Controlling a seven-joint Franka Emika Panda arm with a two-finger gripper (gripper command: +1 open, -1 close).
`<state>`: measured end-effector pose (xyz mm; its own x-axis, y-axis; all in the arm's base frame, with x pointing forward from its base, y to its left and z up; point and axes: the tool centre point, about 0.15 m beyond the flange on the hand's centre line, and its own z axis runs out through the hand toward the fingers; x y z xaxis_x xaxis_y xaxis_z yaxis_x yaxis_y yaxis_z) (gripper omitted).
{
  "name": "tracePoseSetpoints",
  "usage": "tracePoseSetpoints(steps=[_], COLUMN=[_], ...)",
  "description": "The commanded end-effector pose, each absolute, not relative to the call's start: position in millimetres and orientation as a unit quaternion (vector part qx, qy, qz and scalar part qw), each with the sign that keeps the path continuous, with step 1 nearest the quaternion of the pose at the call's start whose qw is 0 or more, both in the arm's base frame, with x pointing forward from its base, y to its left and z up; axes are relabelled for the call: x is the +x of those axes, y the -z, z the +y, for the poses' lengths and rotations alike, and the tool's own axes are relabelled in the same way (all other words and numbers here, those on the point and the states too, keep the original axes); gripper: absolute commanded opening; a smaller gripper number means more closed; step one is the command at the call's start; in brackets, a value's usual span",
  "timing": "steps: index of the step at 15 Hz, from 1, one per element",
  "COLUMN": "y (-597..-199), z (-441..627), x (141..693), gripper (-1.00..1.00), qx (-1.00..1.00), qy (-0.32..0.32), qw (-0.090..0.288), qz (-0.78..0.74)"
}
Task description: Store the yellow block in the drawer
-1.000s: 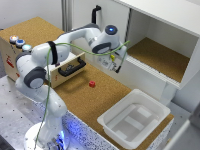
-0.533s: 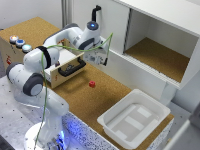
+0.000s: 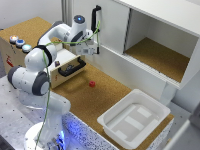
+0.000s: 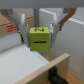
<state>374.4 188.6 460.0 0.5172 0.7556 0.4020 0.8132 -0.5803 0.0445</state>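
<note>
Three coloured buttons (image 3: 20,43) sit on the cork top of the wooden box (image 3: 20,30) at the exterior view's left; I read them as reddish, blue and pale, blurred; next rightward is the arm's white base and elbow (image 3: 36,75), standing in front of the box; the drawer (image 3: 67,70) is pulled out of the box front, black bar handle (image 3: 71,67) facing the cork table (image 3: 85,100); above the open drawer hangs the gripper (image 3: 90,51), reached over from the arm; wrist view shows its two fingers (image 4: 24,31) pinching the yellow block (image 4: 39,38) from both sides, block face carries a dark slot mark and a small dark print; I see pale drawer interior below the block and the drawer's wooden edge (image 4: 50,67) nearer the camera; block is held in the air, not touching the drawer floor as far as I can tell; further right on the table lies the small red cube (image 3: 92,84), apart from the drawer front; behind it the large white cabinet (image 3: 150,40) with a black door handle (image 3: 95,17), cork shelf inside; at the exterior view's right, nearest the table edge, the white plastic tub (image 3: 135,117).
</note>
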Motion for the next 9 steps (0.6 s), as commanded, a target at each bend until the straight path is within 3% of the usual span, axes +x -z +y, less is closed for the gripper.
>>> tracePoseSetpoints(steps=[1,9], y=[-419,-370], z=[234,294], x=[369,348], gripper=[-1.00,-1.00], qx=[-0.825,-0.735], qy=[0.179,0.123], qw=[0.071,0.101], qz=[-0.531,-0.659])
